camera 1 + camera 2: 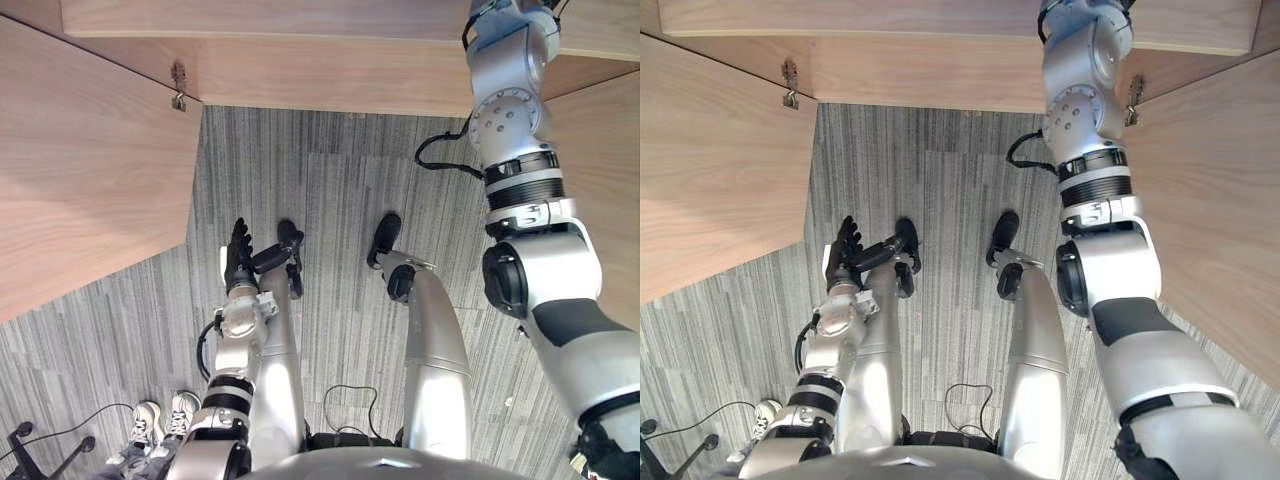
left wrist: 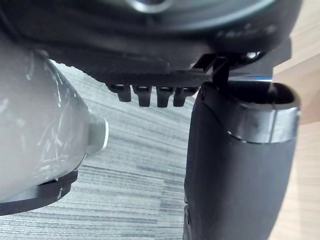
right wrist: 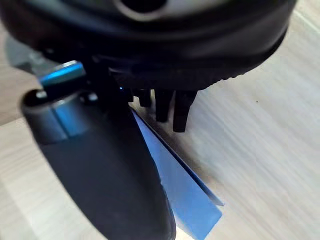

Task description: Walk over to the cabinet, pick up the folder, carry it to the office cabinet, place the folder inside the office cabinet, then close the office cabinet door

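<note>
Presently folder [image 3: 186, 199] beside open right hand [image 3: 102, 172], not held

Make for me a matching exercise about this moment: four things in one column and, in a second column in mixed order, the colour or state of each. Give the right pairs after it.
Things
1. folder
2. left hand
3. carpet
4. cabinet door

Colour or state
A. grey, with fine stripes
B. open, holding nothing, low over the floor
C. blue, between the open thumb and fingers of the right hand
D. light wood, standing open

Right pairs: 1-C, 2-B, 3-A, 4-D
</note>
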### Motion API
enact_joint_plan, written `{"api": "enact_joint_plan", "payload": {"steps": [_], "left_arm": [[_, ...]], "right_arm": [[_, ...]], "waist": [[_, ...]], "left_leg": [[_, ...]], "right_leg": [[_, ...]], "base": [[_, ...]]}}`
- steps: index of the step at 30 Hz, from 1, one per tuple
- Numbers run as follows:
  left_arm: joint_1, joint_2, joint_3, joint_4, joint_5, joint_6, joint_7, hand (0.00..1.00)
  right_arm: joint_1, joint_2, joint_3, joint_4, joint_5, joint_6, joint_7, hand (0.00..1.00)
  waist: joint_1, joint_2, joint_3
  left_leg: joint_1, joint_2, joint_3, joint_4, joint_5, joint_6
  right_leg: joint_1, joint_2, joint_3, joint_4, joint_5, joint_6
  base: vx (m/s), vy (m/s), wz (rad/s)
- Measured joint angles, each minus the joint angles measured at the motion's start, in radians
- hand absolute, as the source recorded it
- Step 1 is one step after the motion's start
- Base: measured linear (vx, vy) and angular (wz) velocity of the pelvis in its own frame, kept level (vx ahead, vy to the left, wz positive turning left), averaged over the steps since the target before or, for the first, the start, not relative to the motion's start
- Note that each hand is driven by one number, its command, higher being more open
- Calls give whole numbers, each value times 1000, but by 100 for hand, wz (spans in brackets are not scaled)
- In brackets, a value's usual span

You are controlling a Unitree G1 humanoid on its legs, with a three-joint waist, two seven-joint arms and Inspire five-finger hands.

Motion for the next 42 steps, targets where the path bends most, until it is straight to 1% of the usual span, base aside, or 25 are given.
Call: {"api": "enact_joint_plan", "payload": {"steps": [7, 9, 11, 14, 18, 21, 23, 26, 27, 29, 31, 32, 34, 39, 40, 42], "left_arm": [[2, 8, -4, 0, 0, 0, -17, 100], [7, 18, -34, 0, -1, 5, -18, 100], [8, 19, -39, 0, 0, 6, -21, 100], [11, 18, -49, 0, -1, 10, -30, 100], [10, 19, -62, 0, 0, 13, -39, 100], [10, 19, -62, -1, 1, 22, -44, 100], [12, 15, -62, 0, 1, 27, -53, 100], [15, 11, -63, 0, 2, 28, -63, 100], [15, 13, -63, 0, 2, 28, -65, 100], [15, 16, -63, 0, 2, 28, -69, 100], [15, 20, -62, 1, 3, 28, -80, 100], [15, 20, -62, 1, 3, 28, -82, 100], [15, 23, -62, 2, 5, 28, -86, 100], [15, 48, -61, 12, 23, 23, -108, 100], [15, 48, -61, 13, 23, 22, -108, 100], [15, 51, -61, 16, 24, 19, -113, 100]], "right_arm": [[0, -24, 19, 6, 1, 3, 31, 100], [3, -35, 20, 6, 1, 22, 36, 100], [9, -40, 20, -5, 0, 24, 51, 100], [73, -50, 21, -91, -1, 24, 68, 100], [154, -63, 35, -199, -4, 24, 112, 100], [204, -94, 61, -224, -12, 27, 143, 100], [232, -109, 67, -229, -27, 38, 165, 100], [280, -172, 112, -268, -99, 50, 202, 100], [307, -215, 141, -300, -140, 54, 225, 100], [322, -258, 174, -313, -184, 61, 258, 100], [334, -322, 229, -316, -259, 77, 307, 100], [340, -334, 239, -316, -283, 79, 319, 100], [350, -365, 272, -321, -344, 80, 346, 100], [361, -447, 355, -341, -530, 79, 418, 100], [360, -456, 368, -342, -548, 78, 422, 100], [360, -493, 408, -357, -643, 76, 437, 100]], "waist": [[-4, 0, 0], [-5, 0, 0], [-10, 0, 0], [-11, -1, 0], [-12, -1, -1], [-13, -1, -1], [-13, -1, -1], [-15, -2, -1], [-17, -2, -1], [-20, -3, -1], [-23, -4, 0], [-23, -5, 0], [-23, -10, -1], [-25, -40, -8], [-24, -42, -10], [-23, -47, -12]], "left_leg": [[1, 0, 1, 0, 1, -2], [14, -2, 2, 0, -2, 2], [21, -1, 3, 0, -6, 7], [36, -1, 9, -1, -13, 14], [42, 1, 27, 1, -25, 25], [49, 3, 34, 7, -36, 28], [61, 4, 38, 9, -44, 29], [68, 4, 44, 12, -51, 33], [68, 4, 46, 12, -53, 34], [68, 4, 48, 12, -54, 35], [68, 4, 49, 12, -57, 36], [69, 4, 49, 12, -58, 36], [70, 5, 50, 12, -60, 37], [73, 5, 54, 12, -65, 39], [73, 5, 54, 13, -66, 39], [73, 4, 56, 13, -67, 40]], "right_leg": [[2, -1, -1, -1, 0, -1], [17, -2, -2, -5, 0, -1], [28, -2, -2, -12, 0, 0], [49, -1, -2, -26, 3, 3], [51, 1, 12, -32, 12, 3], [57, 1, 18, -33, 12, 4], [68, 3, 21, -35, 11, 5], [75, 2, 26, -39, 9, 10], [76, 3, 27, -42, 10, 13], [76, 3, 28, -45, 11, 14], [78, 3, 29, -48, 12, 15], [78, 4, 28, -49, 12, 16], [79, 4, 29, -51, 12, 16], [81, 4, 32, -53, 10, 19], [82, 3, 32, -53, 10, 20], [82, 3, 33, -53, 10, 21]], "base": [[6, 61, 0], [15, 72, 1], [14, 93, 0], [20, 90, -3], [37, 91, -8], [54, 106, -6], [40, 100, -6], [21, 87, -4], [19, 80, -2], [28, 84, -3], [32, 72, -2], [37, 68, -2], [39, 68, -2], [33, 66, -1], [26, 63, 0], [28, 69, -1]]}}
